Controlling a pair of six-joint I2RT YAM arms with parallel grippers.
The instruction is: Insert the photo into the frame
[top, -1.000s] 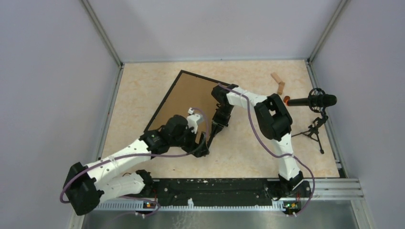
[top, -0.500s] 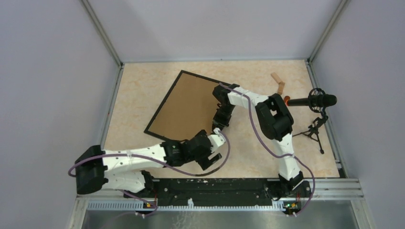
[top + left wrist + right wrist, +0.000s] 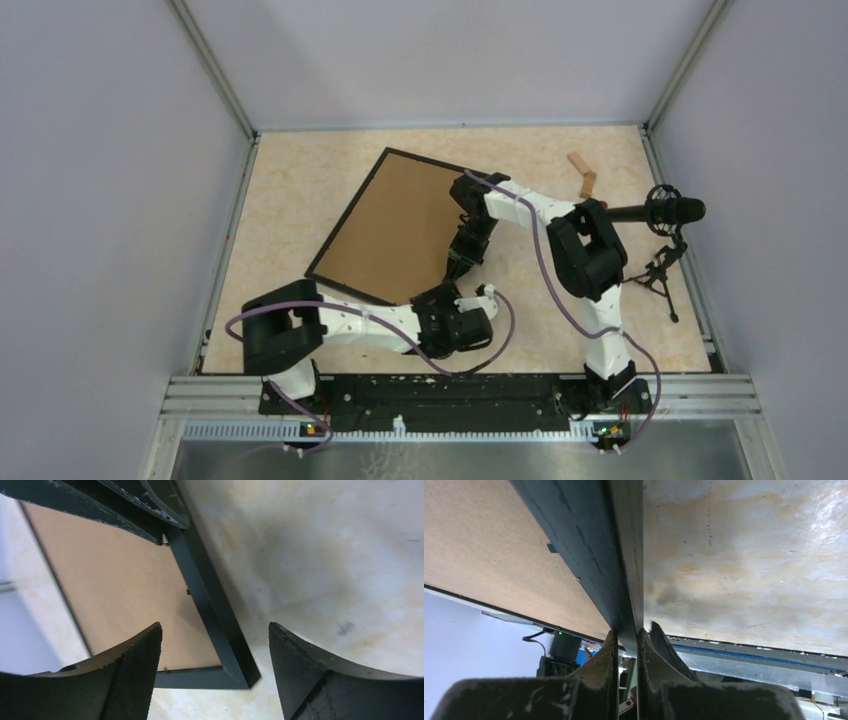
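Note:
The frame is tilted, its right edge held up off the table, with its brown backing board up, thin black edges around it. My right gripper is shut on the frame's right black edge near its near-right corner. My left gripper is open and empty, just in front of that corner; the corner shows between its fingers. The photo is not in view.
A small wooden piece lies at the back right. A black microphone on a small tripod stands at the right edge. Grey walls close in the table on three sides.
My left gripper has turned and come lower, staying in front of the near-right corner. The right gripper has kept its hold; the frame shifted slightly.

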